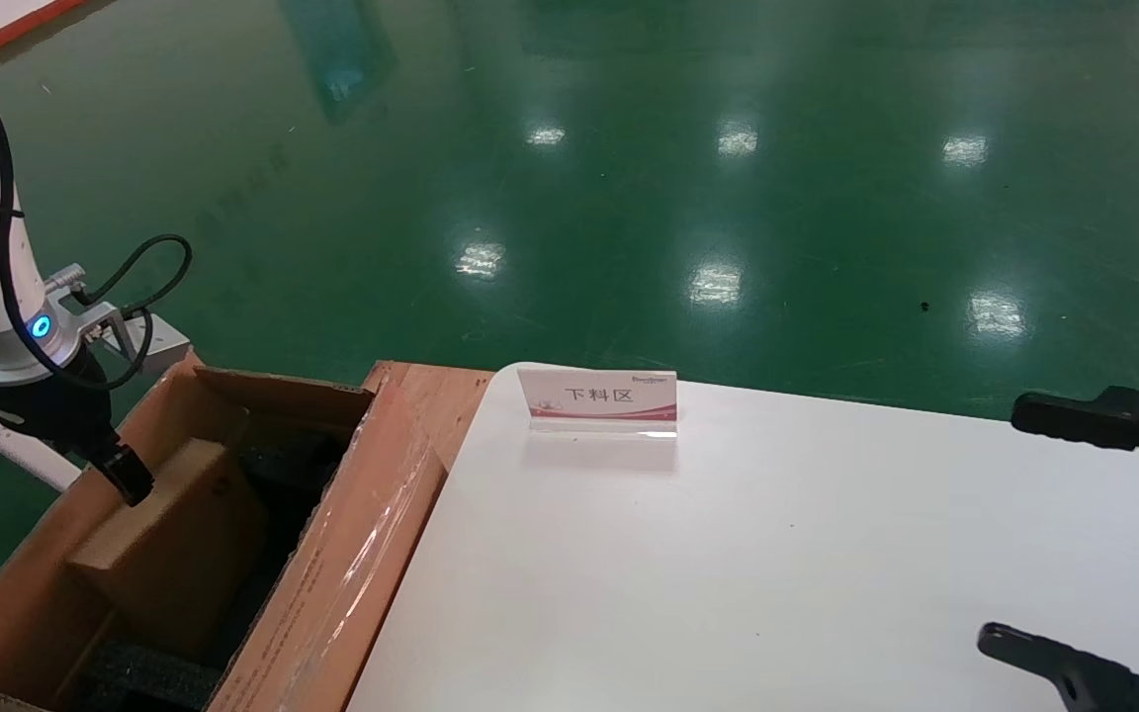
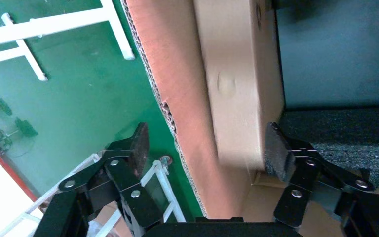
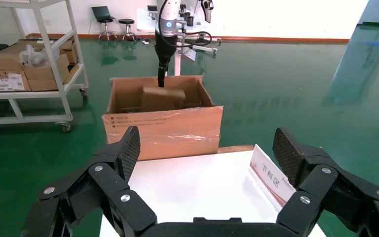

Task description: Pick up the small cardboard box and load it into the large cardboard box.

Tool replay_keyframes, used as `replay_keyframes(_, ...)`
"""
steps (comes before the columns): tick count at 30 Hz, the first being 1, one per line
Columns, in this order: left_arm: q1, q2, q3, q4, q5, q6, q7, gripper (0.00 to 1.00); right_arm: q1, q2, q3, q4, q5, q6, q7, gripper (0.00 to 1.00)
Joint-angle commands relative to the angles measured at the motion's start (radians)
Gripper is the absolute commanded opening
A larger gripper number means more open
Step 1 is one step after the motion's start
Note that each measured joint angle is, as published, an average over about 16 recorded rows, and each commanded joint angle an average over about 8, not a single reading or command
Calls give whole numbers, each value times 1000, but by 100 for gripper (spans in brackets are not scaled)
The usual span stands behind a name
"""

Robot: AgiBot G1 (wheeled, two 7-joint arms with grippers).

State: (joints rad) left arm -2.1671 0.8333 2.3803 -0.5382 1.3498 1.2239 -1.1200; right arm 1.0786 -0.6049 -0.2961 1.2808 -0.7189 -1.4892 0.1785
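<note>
Head view: the left gripper hangs inside the large cardboard box, at that box's far left corner, with its fingertips at the top edge of the small cardboard box. The small cardboard box stands on edge within the large one, leaning against its left wall, and black foam lies on the floor of the large box below it. In the left wrist view the fingers are spread wide; one sits outside the corrugated left wall, the other on the inner side next to the foam, so that the wall and the small box both lie between them, and neither pad presses the carton. The large box stands on the green floor, against the left edge of the white table, its taped flap folded toward the table. A small white sign stands near the table's far edge. The right gripper hovers over the table's right side, jaws wide apart and empty.
</note>
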Motion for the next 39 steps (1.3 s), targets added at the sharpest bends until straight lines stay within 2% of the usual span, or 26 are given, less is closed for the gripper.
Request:
replay_keyframes(1, 0, -1, -1, 2, -3, 1, -1, 100, 0, 0, 0, 0, 0, 0, 0, 100)
replay_keyframes(6, -23, 0, -8, -22, 3, -25, -1, 100, 0, 0, 0, 0, 0, 0, 0, 100)
replay_keyframes(12, -85, -24, -31, -124, 1, -87, 2, 100, 0, 0, -1, -1, 0, 0, 0, 100)
replay_keyframes(23, -228, -173, -110, -465, -31, -275, -42, 100, 1, 0, -1, -1, 1, 0, -1, 100)
replay_keyframes(28, -260, -217, -123, -570, -20, -335, -80, 100, 1, 0, -1, -1, 1, 0, -1, 100)
replay_keyframes(33, -252, -232, -155, -611, -19, -348, -78, 100, 1, 0, -1, -1, 1, 0, -1, 100)
replay_keyframes(39, -151, -233, -304, -627, -64, -304, -2, 100, 1, 0, -1, -2, 1, 0, -1, 100)
